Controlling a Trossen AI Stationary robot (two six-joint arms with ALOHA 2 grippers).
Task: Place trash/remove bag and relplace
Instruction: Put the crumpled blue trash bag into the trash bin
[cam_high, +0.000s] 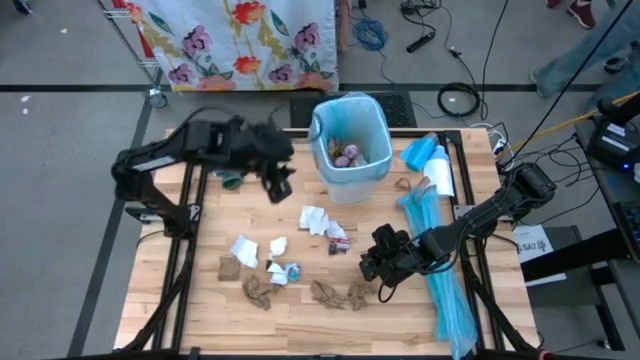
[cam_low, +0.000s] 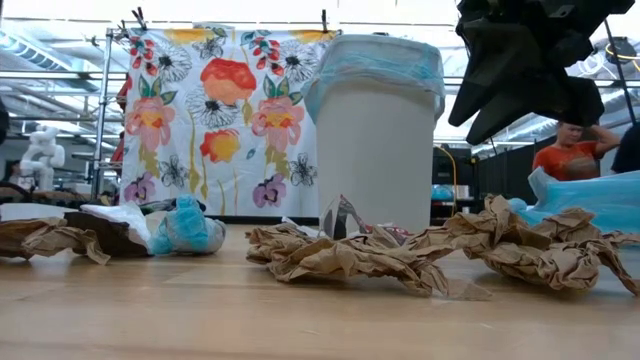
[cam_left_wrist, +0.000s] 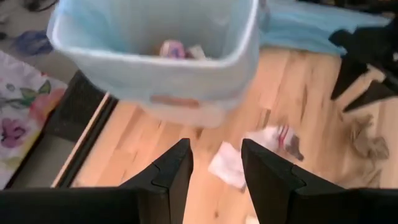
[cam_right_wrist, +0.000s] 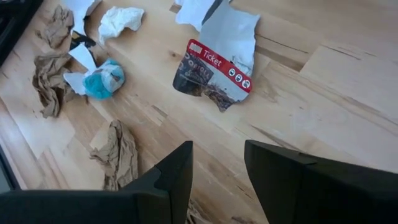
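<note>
The trash lies scattered on the wooden table: white tissues (cam_high: 315, 218) (cam_high: 245, 250), brown paper wads (cam_high: 258, 290) (cam_high: 325, 293) (cam_low: 340, 255), a torn printed ticket scrap (cam_right_wrist: 217, 56) and a blue-and-white bit (cam_right_wrist: 102, 79). A white bin (cam_high: 350, 150) (cam_low: 375, 140), lined with a light-blue bag, stands at the far middle and holds a few scraps. My left gripper (cam_high: 278, 185) (cam_left_wrist: 216, 168) hovers open and empty left of the bin, above a white tissue (cam_left_wrist: 227, 165). My right gripper (cam_high: 375, 262) (cam_right_wrist: 217, 162) hangs open and empty above the table, just near of the ticket scrap.
Long light-blue plastic sheets (cam_high: 440, 260) lie along the table's right side, with a blue roll (cam_high: 420, 152) beside the bin. A flowered cloth (cam_high: 240, 40) hangs beyond the far edge. A person (cam_low: 575, 150) shows in the room behind.
</note>
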